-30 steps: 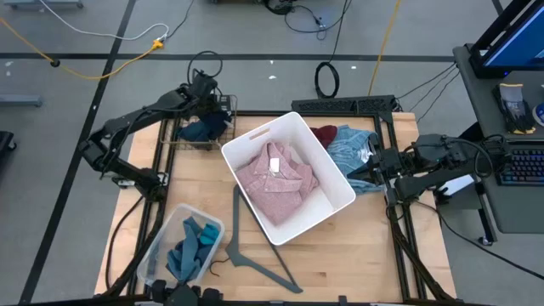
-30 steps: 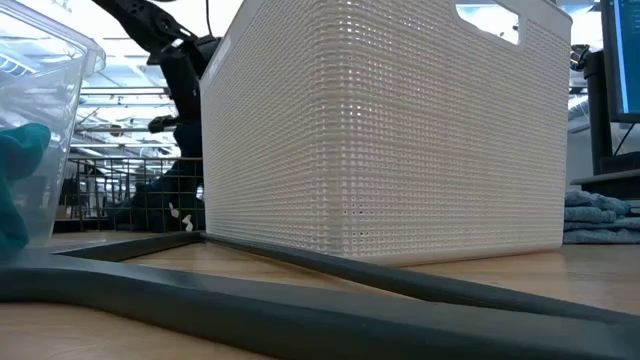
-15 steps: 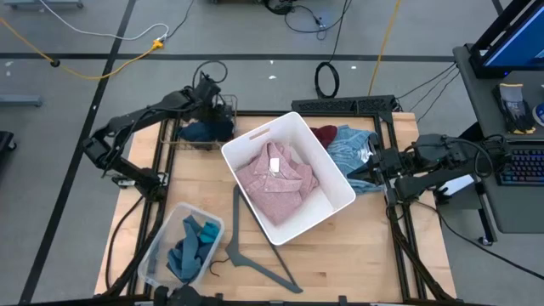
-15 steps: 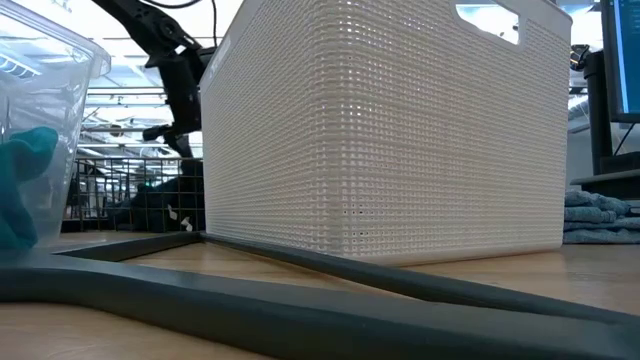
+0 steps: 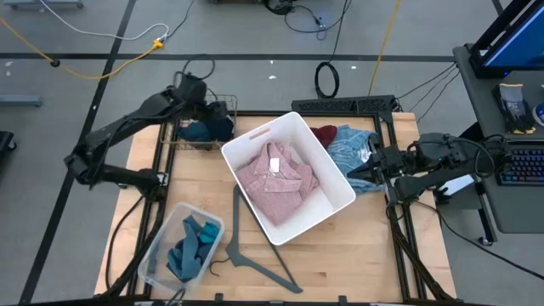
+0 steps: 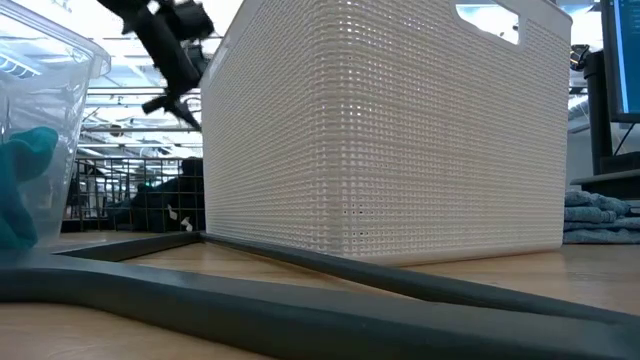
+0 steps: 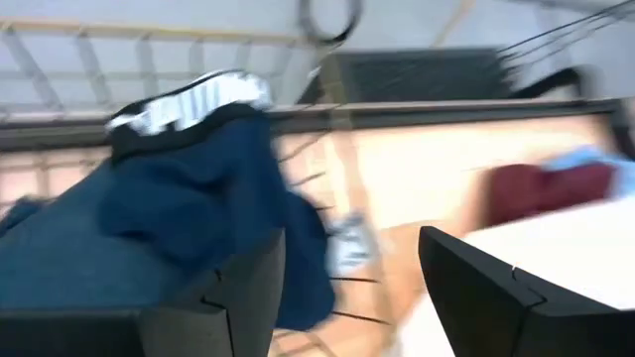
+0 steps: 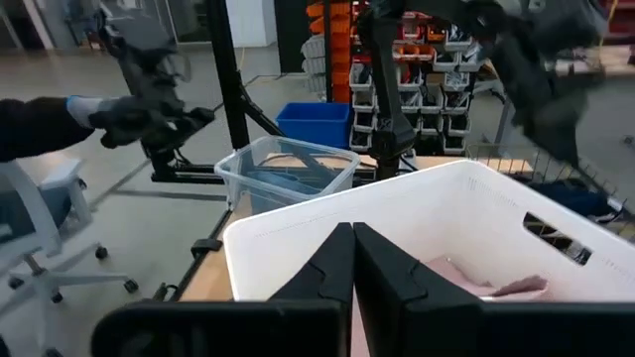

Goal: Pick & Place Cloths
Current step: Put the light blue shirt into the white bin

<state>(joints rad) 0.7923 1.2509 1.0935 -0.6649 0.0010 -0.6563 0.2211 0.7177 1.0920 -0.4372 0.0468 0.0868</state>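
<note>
— So, what fills the pale wooden table (image 5: 340,255) at this moment?

— Largest is the white perforated plastic basket (image 5: 327,161), set at an angle mid-table, with the pink shirt (image 5: 272,183) folded inside it. In front of it lies the grey plastic hanger (image 5: 246,246), and beside that stands a clear plastic bin (image 5: 157,246) holding the teal garment (image 5: 191,246).

— And the other cloths?

— The navy garment (image 5: 204,130) sits in a black wire basket (image 5: 223,104) at the far left corner, with a black piece showing white print (image 7: 198,99) on top of it. The light-blue shirt (image 5: 348,149) and the maroon garment (image 5: 324,133) lie together on the table beyond the white basket, near the right edge.

— The arms?

— The left gripper (image 5: 189,87) hangs above the wire basket, its fingers (image 7: 476,288) partly open and carrying nothing, clear of the navy cloth. The right gripper (image 5: 367,170) hangs by the light-blue shirt with its fingers (image 8: 392,288) pressed together; it is well above the cloth, touching nothing.
</note>
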